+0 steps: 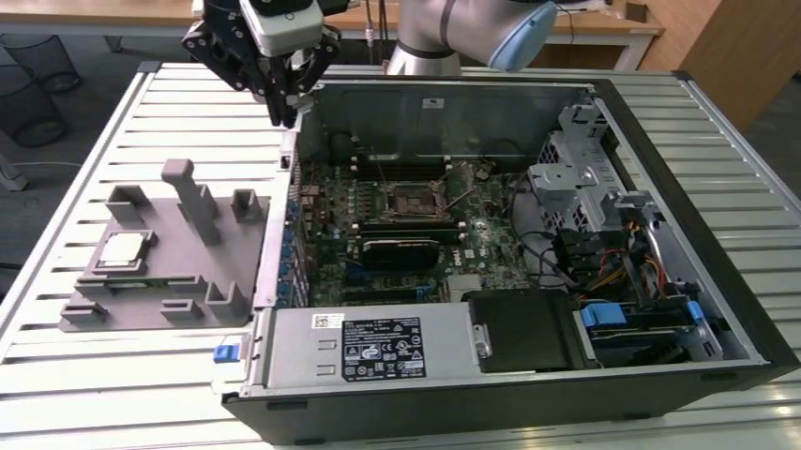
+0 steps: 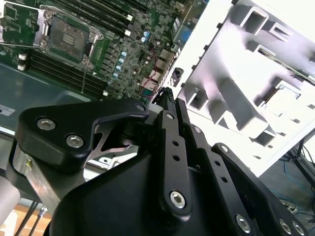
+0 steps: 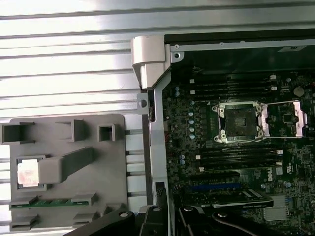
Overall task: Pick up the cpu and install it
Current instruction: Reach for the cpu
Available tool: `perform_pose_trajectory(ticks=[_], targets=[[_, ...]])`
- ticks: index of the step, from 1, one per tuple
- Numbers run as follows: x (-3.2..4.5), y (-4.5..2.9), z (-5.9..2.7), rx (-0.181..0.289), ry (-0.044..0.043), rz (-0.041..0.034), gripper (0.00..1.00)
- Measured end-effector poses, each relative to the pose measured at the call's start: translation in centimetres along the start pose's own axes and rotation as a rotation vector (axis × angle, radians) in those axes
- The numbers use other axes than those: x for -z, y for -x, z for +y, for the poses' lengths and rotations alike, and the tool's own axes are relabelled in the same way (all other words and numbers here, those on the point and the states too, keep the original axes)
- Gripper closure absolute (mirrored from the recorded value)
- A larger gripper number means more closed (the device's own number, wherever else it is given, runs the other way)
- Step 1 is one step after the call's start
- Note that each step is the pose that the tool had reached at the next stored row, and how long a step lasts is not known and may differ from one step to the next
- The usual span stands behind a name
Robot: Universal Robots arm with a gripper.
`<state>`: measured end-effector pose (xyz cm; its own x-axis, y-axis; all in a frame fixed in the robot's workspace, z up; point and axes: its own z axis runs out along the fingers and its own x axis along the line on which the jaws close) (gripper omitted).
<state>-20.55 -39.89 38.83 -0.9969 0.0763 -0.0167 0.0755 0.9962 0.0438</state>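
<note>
Grey plastic block (image 1: pixel 163 272) sits on the bench (image 1: pixel 75 375), with the cpu (image 1: pixel 123 248) lying flat in a pocket on it. Further back, the open socket (image 1: pixel 414 199) sits inside the computer case (image 1: pixel 501 412). Farthest off, the pincer (image 1: pixel 287 117) hangs closed and empty over the case's edge.

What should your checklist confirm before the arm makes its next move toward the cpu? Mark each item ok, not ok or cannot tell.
1. cpu lies uncovered in the grey fixture: ok.
2. Socket empty, its retaining frame open: ok.
3. Gripper above the cpu: not ok, it hangs by the case edge.
4. Gripper open: not ok, shut.
5. Gripper empty: ok.
</note>
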Motion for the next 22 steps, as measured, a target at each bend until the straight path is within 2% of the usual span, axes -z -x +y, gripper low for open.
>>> perform_pose_trajectory(ticks=[22], targets=[[0.04,-3.58,-0.27,0.000,0.0000,0.0001,0.82]])
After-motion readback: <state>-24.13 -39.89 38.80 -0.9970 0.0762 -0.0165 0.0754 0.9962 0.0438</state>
